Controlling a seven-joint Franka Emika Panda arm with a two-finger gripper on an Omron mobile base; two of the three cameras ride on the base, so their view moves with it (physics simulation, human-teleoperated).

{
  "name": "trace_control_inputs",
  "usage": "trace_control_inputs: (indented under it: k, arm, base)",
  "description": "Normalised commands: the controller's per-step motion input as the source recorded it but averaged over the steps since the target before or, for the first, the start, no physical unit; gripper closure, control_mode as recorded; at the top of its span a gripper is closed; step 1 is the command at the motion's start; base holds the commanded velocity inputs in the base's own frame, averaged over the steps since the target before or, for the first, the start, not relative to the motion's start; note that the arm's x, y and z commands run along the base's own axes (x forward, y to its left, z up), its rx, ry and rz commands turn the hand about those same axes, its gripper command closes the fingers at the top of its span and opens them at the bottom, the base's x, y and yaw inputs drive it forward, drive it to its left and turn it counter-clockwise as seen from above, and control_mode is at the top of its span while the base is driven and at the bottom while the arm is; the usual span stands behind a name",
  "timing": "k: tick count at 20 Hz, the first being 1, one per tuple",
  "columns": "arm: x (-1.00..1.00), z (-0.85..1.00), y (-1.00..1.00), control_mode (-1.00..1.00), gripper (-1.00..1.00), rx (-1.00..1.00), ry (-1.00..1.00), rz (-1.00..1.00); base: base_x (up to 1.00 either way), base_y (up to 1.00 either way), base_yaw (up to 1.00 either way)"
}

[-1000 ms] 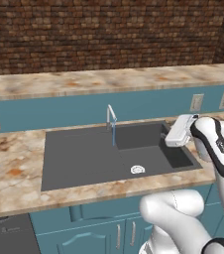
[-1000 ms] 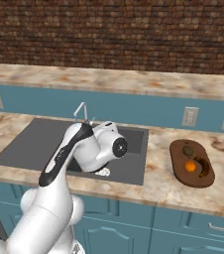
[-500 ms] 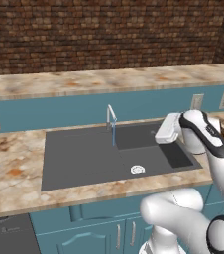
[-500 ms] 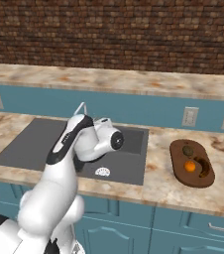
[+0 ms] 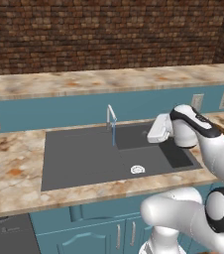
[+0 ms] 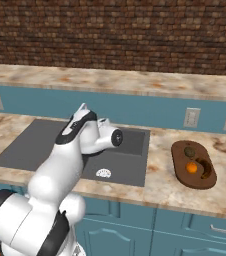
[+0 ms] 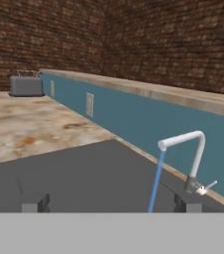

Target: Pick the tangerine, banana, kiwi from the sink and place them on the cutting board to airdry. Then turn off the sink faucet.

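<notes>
Since the earlier frames the arm had swung further toward 9 o'clock over the sink (image 5: 84, 163), carrying the gripper (image 7: 111, 203) from the basin's right rim in toward the sink faucet (image 5: 111, 117). In the left base view the white hand sat at about 3 o'clock of the faucet, near it but apart. In the hand view the two finger tips (image 7: 34, 204) stood wide apart at the bottom, with nothing between them, so the gripper was open and empty. Beyond them the faucet rose at roughly 4 o'clock of that view, its bent spout pointing toward 9 o'clock and a thin blue stream falling from its end into the dark basin; a small lever stuck out at its base.

In the right base view the cutting board (image 6: 181, 174) lay on the counter at 3 o'clock of the sink, well apart from it. On it rested the tangerine (image 6: 191, 168) in the middle, the kiwi (image 6: 189, 151) at 12 o'clock of it, and the banana (image 6: 205, 168) just beside it at 3 o'clock. The white drain (image 5: 137, 169) showed on the basin floor.
</notes>
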Motion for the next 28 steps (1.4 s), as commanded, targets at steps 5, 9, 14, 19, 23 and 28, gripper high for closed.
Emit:
trace_control_inputs:
  k: [5, 9, 14, 19, 23, 28]
  arm:
    - [0.32, -0.28, 0.08, -1.00, -1.00, 0.00, -0.01, 0.01]
    - [0.20, 0.00, 0.01, -1.00, -1.00, 0.00, -0.02, 0.00]
    - [0.21, 0.00, 0.01, -1.00, -1.00, 0.00, 0.00, 0.01]
    - [0.22, 0.00, 0.14, -1.00, -1.00, 0.00, 0.00, 0.03]
    - [0.24, -0.01, 0.24, -1.00, -1.00, 0.00, 0.00, 0.03]
    - [0.30, -0.11, 0.14, -1.00, -1.00, 0.00, 0.00, 0.02]
  base:
    - [0.00, 0.00, 0.00]
    - [0.00, 0.00, 0.00]
    - [0.00, 0.00, 0.00]
    - [0.00, 0.00, 0.00]
    - [0.00, 0.00, 0.00]
    - [0.00, 0.00, 0.00]
